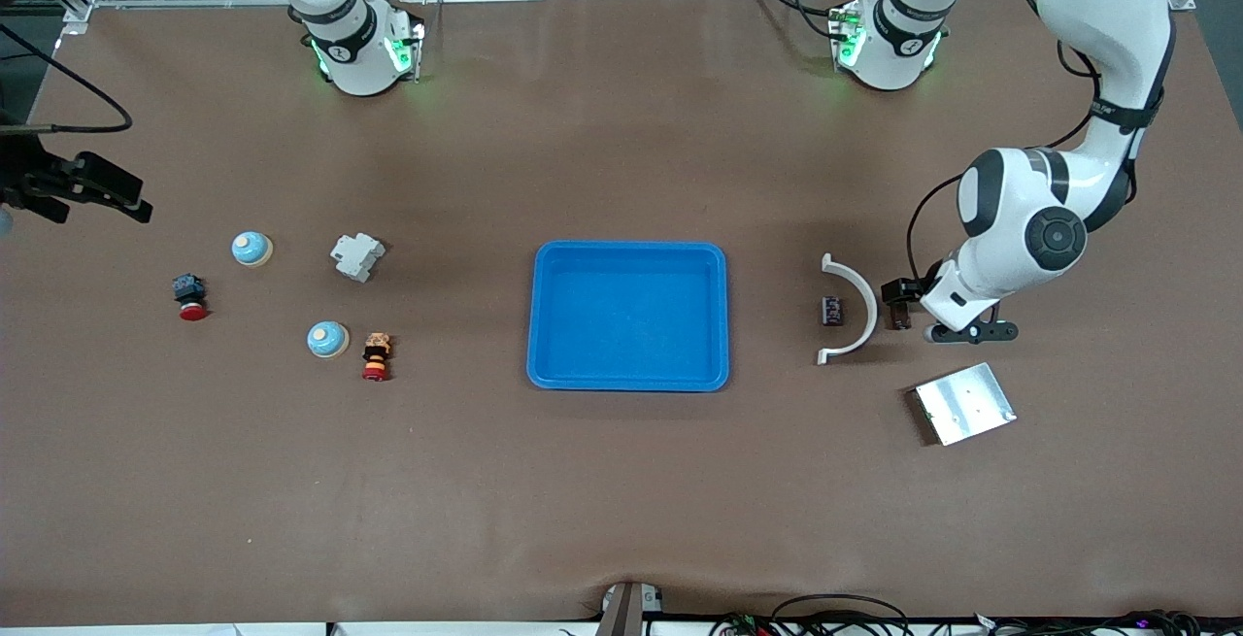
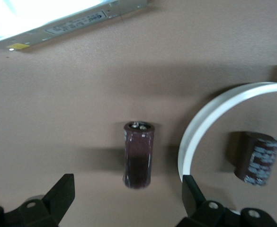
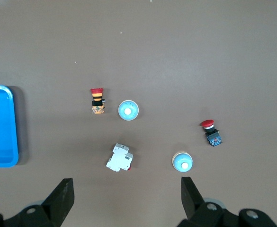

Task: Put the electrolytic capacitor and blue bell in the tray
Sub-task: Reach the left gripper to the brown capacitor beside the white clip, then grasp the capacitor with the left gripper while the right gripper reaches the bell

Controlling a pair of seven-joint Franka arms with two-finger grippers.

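Observation:
One electrolytic capacitor (image 2: 138, 155), a dark brown cylinder, lies on the table between the fingers of my left gripper (image 2: 129, 189), which is open and low over it. In the front view that gripper (image 1: 901, 309) is beside a white arc piece (image 1: 856, 304). A second capacitor (image 1: 832, 310) lies inside the arc, also in the left wrist view (image 2: 254, 158). Two blue bells (image 1: 251, 249) (image 1: 327, 339) stand toward the right arm's end. The blue tray (image 1: 629, 379) is mid-table. My right gripper (image 3: 127, 189) is open and empty, high over the bells (image 3: 128, 110) (image 3: 182, 162).
A silver metal plate (image 1: 963, 404) lies nearer the front camera than my left gripper. A white circuit breaker (image 1: 357, 256) and two red push buttons (image 1: 190, 297) (image 1: 376, 356) lie around the bells. The right arm's hand (image 1: 87, 187) shows at the edge of the front view.

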